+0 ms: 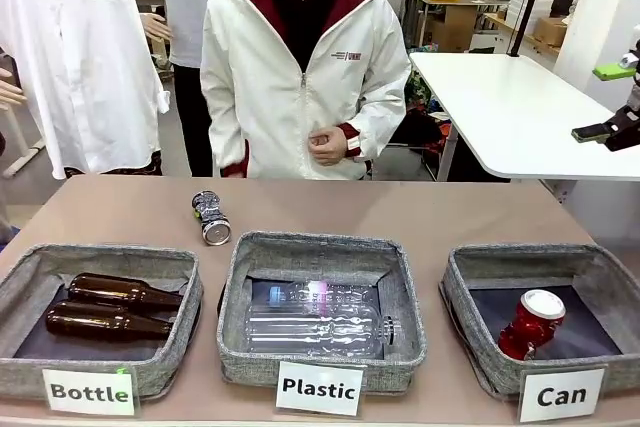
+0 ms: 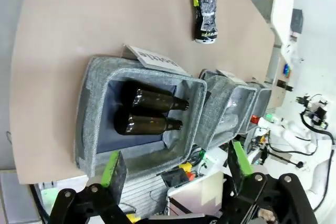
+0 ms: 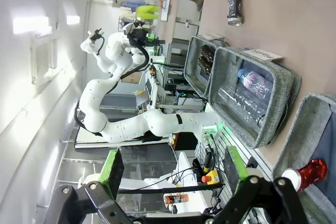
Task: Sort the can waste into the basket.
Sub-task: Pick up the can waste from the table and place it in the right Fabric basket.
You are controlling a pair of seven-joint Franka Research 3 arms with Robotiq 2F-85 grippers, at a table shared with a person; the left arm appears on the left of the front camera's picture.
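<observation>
I am holding both arms off the table: the left gripper (image 2: 176,161) is hanging wide open and empty, looking down on the Bottle basket (image 1: 100,255) with its 2 brown bottles (image 1: 115,292), and the right gripper (image 1: 605,102) is standing just as wide and empty, high off the right side. Nearest me, 1 red can (image 1: 531,324) is already lying in the Can basket (image 1: 463,312), leaning toward its left wall. The dark can (image 1: 211,218) is lying on its side on the bare table (image 1: 400,212), just beyond the gap between the Bottle basket and the Plastic basket (image 1: 320,245). I am expecting the round body to roll if 1 finger is touching it before the other. The dented skin is also looking likely to slip or buckle under a hard squeeze. I am also worrying about the long carry rightward, since a slip over the Plastic basket would be dropping the can into the wrong basket. For room, the soft basket walls are crowding the can's near side, while the table is lying open to its left, right and far side. The Can basket is showing free floor to the right of the red can. Farthest off, the person's hand (image 1: 327,145) is resting at the chest, past the far edge, so I am keeping any approach low and short of that edge.
</observation>
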